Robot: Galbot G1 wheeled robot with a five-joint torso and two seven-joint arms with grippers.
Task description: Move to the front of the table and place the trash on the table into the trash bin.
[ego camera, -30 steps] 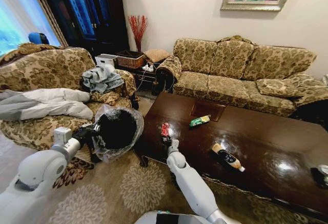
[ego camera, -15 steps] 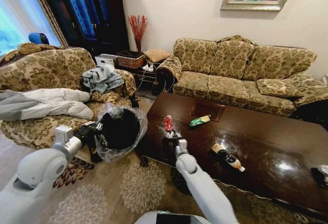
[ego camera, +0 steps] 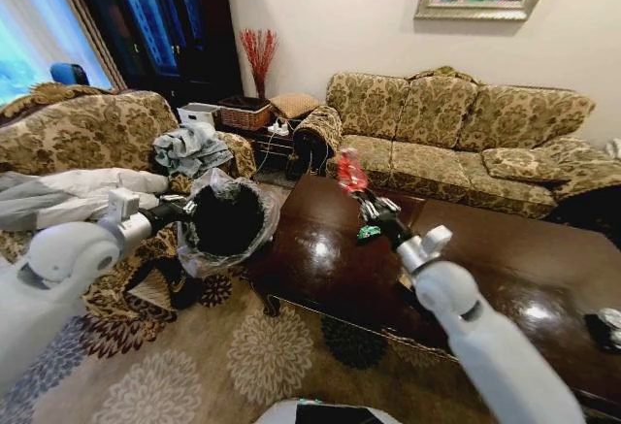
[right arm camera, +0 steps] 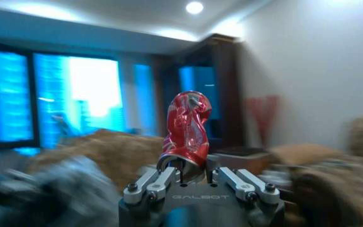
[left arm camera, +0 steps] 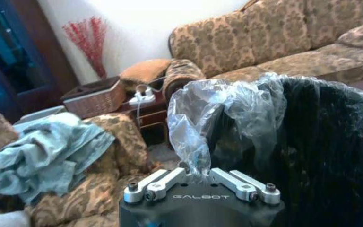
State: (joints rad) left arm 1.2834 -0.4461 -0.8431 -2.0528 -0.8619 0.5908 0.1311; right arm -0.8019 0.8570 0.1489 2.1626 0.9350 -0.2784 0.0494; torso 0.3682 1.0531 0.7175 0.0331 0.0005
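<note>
While right gripper (ego camera: 361, 194) jaws clamp red can (ego camera: 350, 171) above table (ego camera: 505, 278), nothing binned; left gripper (ego camera: 180, 209) pinches trash bin (ego camera: 225, 220) liner (wrapper (ego camera: 369, 233) left).

the desk (ego camera: 466, 249) is shiny dark brown. the can (ego camera: 350, 171) is red with bits of white on it. the wrapper (ego camera: 368, 233) is green. the trash bin (ego camera: 225, 220) is black inside, with a see-through bag (left arm camera: 200, 118) on its rim. the right claw (ego camera: 370, 203) and left claw (ego camera: 180, 209) are grey and black, on white arms. the sofa (ego camera: 456, 133) is tan with a gold flower pattern. the rug (ego camera: 252, 356) is beige with pale flower shapes. the twigs (ego camera: 258, 53) are red. the cloth (left arm camera: 43, 151) is light blue-grey.
</note>
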